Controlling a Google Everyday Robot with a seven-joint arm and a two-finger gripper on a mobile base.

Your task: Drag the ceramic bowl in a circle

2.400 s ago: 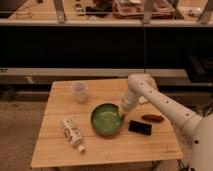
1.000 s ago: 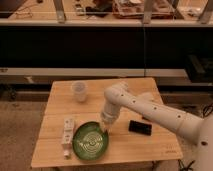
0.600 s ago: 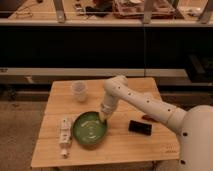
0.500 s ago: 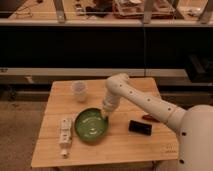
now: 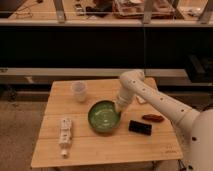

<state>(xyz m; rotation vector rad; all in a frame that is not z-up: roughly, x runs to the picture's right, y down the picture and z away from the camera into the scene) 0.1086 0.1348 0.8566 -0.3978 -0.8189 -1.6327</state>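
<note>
White bottle (image 5: pixel 64 135) lay flat at the table's (image 5: pixel 100 148) left. White cup (image 5: pixel 79 91) stood upright, contents not visible. Ceramic bowl (image 5: pixel 104 116) sat mid-table, empty apart from pale speckles. Gripper (image 5: pixel 119 108) was at its right rim, jaws pinched closed on it, presumably for dragging. Black block (image 5: pixel 140 127) lay just right.

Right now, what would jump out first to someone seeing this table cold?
The glossy green ceramic bowl near the middle of the wooden table draws the eye first, with the robot's gripper shut at the bowl's right rim. Around it are a white cup behind and to the left, a white bottle lying at front left, and a black object to the right.
</note>
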